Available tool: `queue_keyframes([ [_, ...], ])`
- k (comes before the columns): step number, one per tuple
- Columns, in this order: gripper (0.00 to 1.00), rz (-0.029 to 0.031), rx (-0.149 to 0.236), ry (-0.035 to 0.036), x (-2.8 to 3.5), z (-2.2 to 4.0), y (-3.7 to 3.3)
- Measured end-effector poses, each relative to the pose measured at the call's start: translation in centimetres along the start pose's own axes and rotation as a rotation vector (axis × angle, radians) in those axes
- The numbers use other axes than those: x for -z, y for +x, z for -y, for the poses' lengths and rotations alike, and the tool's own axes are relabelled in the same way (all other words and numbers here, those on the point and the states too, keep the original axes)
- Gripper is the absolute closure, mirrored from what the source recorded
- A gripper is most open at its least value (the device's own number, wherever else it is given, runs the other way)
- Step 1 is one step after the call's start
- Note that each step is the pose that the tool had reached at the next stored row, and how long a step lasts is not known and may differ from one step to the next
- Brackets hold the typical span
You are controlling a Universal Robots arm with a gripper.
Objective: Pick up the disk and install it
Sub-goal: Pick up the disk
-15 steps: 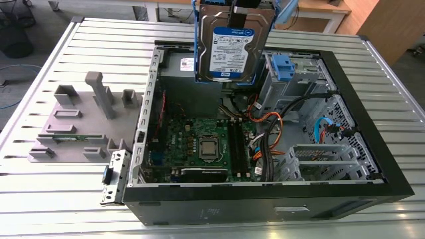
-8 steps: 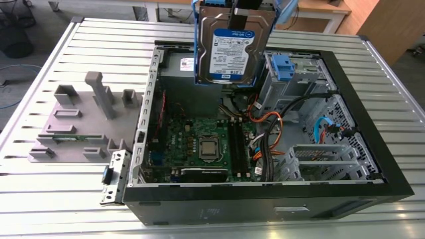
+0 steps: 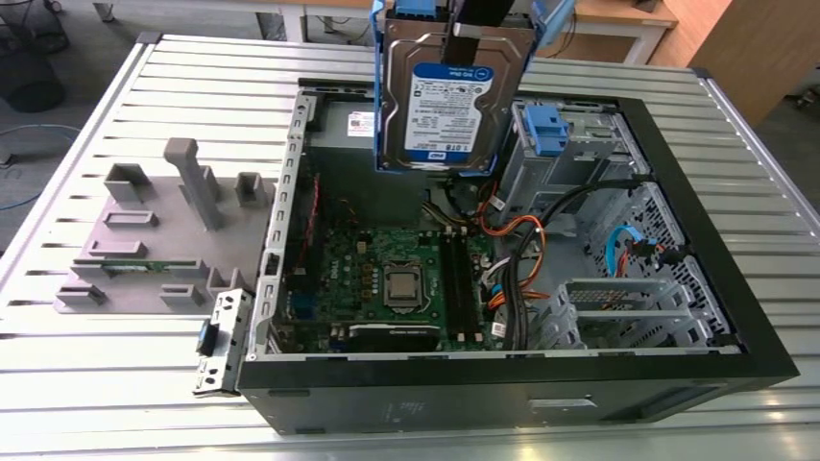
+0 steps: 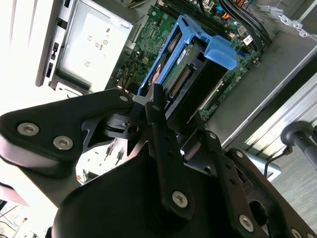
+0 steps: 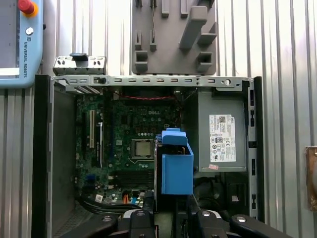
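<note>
Hard drive point(image 3: 451, 101) held upright, long axis vertical, label toward exterior view; tool point(image 3: 477, 29) pointing straight down, clamped on its top edge, above open computer case point(image 3: 717, 288).

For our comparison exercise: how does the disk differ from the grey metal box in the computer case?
The disk hangs upright above the case, held by the pincer; the grey box sits inside it. The disk is smaller and blue-framed; the box has no frame. Both carry labels.
</note>
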State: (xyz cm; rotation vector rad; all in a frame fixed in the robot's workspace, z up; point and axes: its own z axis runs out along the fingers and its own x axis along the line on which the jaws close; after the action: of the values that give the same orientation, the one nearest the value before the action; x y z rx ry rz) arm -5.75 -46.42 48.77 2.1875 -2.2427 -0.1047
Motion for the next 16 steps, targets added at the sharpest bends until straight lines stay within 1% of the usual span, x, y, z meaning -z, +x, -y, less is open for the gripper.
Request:
queue_keyframes([
  [8, 0.65, -0.0084, 0.0, 0.0002, 0.03, 0.03, 1.02],
  [16, 0.65, -0.0198, -0.001, 0.0005, 0.04, 0.04, 1.76],
])
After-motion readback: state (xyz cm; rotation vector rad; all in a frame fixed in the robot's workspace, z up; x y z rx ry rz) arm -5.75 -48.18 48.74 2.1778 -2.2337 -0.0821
